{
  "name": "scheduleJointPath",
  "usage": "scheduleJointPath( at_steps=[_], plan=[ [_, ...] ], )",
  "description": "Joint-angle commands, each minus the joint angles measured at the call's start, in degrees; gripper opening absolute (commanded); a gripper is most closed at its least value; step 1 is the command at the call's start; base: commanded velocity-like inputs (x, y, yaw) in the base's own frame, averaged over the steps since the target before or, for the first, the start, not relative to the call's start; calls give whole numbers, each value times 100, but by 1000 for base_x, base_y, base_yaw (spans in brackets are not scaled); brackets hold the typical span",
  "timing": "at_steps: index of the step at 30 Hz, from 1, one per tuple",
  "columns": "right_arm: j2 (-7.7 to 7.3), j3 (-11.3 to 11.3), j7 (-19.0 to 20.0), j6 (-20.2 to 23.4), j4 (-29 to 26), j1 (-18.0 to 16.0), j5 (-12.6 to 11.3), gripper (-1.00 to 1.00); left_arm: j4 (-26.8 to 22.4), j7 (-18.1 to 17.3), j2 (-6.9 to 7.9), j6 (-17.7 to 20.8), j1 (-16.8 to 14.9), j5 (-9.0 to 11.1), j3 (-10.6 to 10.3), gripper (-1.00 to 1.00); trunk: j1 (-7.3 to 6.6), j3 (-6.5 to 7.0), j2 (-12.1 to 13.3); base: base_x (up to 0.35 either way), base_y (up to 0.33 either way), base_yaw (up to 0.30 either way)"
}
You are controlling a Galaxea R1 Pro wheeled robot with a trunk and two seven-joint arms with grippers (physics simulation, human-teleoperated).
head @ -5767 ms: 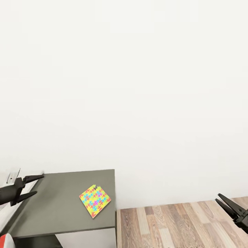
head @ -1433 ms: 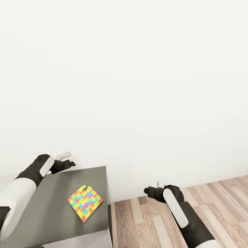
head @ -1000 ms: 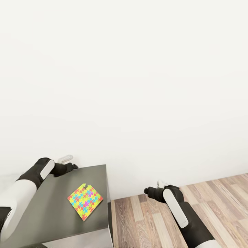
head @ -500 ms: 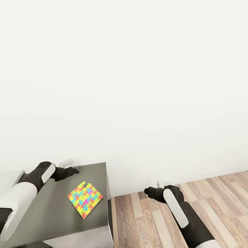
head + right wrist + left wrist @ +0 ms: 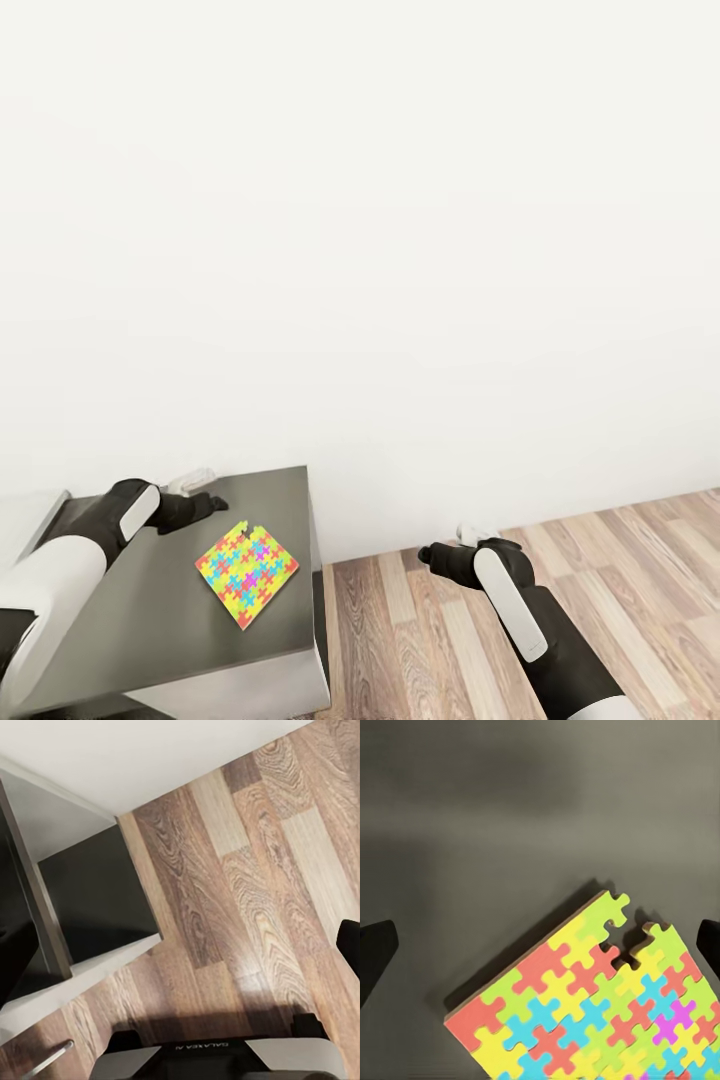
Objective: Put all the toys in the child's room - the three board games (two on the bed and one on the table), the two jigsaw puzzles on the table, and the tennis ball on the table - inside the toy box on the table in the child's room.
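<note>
one jigsaw puzzle [image 5: 247, 573] lies flat on the dark grey top of the table [image 5: 150, 620], turned like a diamond, near the table's right edge; a notch shows in its far corner. the left gripper [image 5: 540, 945] hangs over the table just past that far corner; its two black fingers [image 5: 375, 956] are spread wide, one at each side of the wrist picture; the puzzle lies below the gap between them, not touching them; it holds nothing. the right gripper [image 5: 180, 960] hangs over the wood floor [image 5: 620, 560] beside the table, well apart from the puzzle; its fingers [image 5: 351, 945] are wide open and hold nothing.
</note>
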Motion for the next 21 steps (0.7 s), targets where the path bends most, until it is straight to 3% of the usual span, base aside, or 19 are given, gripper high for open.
scheduleJointPath(
  at_steps=[1, 6, 9, 14, 21],
  plan=[
    [-6, 15, -60, 6, -7, -6, -57, 100, -3, -92, 7, 14, 24, -14, -25, 100, 3, -21, -13, 0, 0, 0],
    [-10, 25, -60, -4, -7, -6, -60, 100, -4, -620, 21, 9, 149, -25, -52, 100, 3, -56, -13, 0, 0, 0],
    [-11, 36, -60, -9, -7, -6, -63, 100, -5, -884, 34, 5, 210, -78, -202, 100, 3, -62, -13, 0, 0, 0],
    [-7, 47, -60, -11, -7, -6, -65, 100, -5, -1015, 68, -1, 250, -131, -387, 100, 3, -65, -13, 0, 0, 0],
    [2, 50, -60, -13, -7, -6, -65, 100, -5, -1091, 88, -182, 321, -145, -439, 100, 3, -65, -13, 0, 0, 0]
  ],
)
